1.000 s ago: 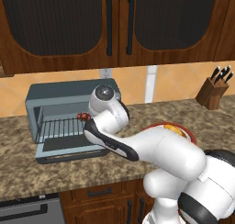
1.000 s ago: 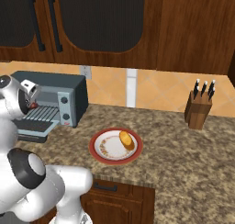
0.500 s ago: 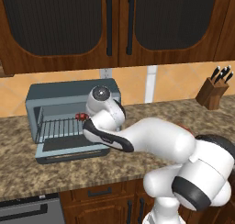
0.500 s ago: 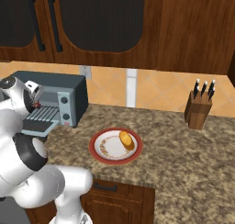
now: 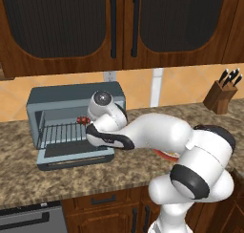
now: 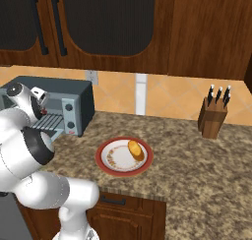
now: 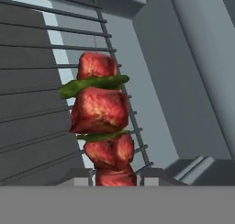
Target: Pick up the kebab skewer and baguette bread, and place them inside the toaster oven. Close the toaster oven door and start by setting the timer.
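The grey-blue toaster oven stands at the left of the counter with its door dropped open. My gripper reaches into the right part of the oven's mouth, shut on the kebab skewer. The skewer's red-brown meat chunks and green slices hang just above the wire rack. Whether it touches the rack, I cannot tell. The golden baguette bread lies on a red-rimmed plate to the right of the oven.
A wooden knife block stands at the back right of the granite counter. Dark wood cabinets hang above. The oven's control panel with its knobs is beside my hand.
My hand has edged slightly left, deeper into the oven mouth, with the skewer still in it. The arm's elbow has risen.
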{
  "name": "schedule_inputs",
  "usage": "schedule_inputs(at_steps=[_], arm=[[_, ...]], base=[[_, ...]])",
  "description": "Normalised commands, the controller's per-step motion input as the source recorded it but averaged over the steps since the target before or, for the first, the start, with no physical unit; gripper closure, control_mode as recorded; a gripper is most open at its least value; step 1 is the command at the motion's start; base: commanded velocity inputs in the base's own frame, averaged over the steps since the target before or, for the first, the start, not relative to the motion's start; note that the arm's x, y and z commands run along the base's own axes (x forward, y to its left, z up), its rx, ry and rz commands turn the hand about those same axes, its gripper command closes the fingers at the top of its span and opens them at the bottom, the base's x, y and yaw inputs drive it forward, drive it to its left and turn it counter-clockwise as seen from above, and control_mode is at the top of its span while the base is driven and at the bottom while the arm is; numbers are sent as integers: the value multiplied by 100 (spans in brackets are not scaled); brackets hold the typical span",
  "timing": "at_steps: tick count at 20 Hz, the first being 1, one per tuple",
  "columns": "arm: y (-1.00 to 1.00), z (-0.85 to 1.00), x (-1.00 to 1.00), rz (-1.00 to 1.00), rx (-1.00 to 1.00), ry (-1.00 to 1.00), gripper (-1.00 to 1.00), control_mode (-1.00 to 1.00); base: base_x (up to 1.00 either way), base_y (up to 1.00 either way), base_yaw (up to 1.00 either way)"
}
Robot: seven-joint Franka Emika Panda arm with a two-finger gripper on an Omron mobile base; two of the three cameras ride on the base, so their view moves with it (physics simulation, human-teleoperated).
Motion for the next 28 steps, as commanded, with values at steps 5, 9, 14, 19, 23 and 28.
schedule_inputs(at_steps=[5,9,14,19,23,28], arm=[[7,-7,24,0,0,0,100,-100],[7,-45,4,0,-1,0,100,-100],[10,-25,16,0,0,0,100,-100],[10,-24,24,0,0,0,-100,-100],[7,-8,26,0,0,0,-100,-100],[0,0,4,0,0,0,-100,-100]], base=[[0,0,0],[0,0,0],[0,0,0],[0,0,0],[0,0,0],[0,0,0]])
